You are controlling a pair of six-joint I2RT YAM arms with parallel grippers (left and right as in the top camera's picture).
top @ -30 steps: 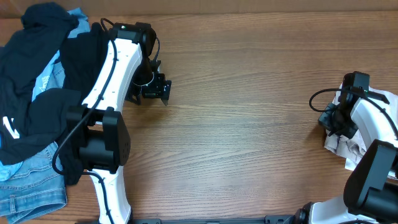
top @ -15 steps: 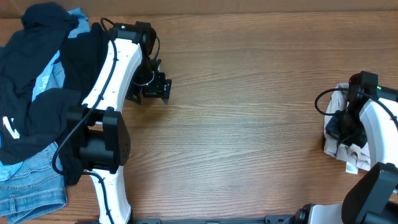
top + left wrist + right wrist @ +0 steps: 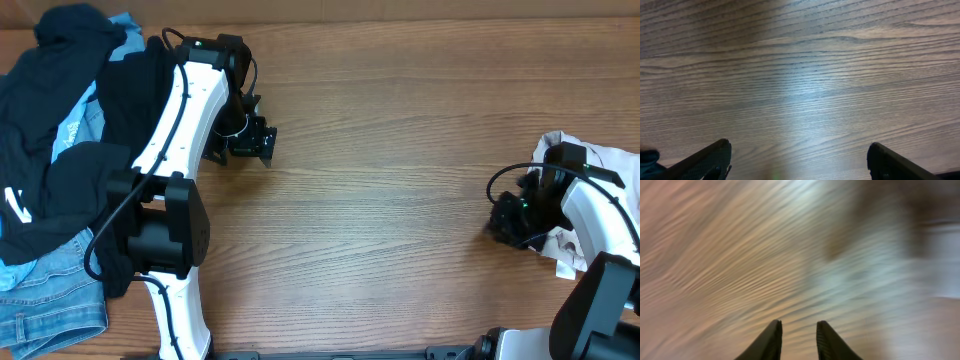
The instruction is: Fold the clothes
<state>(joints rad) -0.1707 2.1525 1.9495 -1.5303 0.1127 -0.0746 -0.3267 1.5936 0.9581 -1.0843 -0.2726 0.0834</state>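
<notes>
The beige shorts (image 3: pixel 612 158) lie crumpled in a pale heap just to the right of the right gripper (image 3: pixel 798 323), whose fingers stand a narrow gap apart, clamped on nothing; black, light-blue and denim garments (image 3: pixel 50 170) are piled to the left of the left gripper (image 3: pixel 799 146), its fingers spread wide, holding nothing; beneath both sets of fingers runs the brown, grained wooden table (image 3: pixel 400 150).
</notes>
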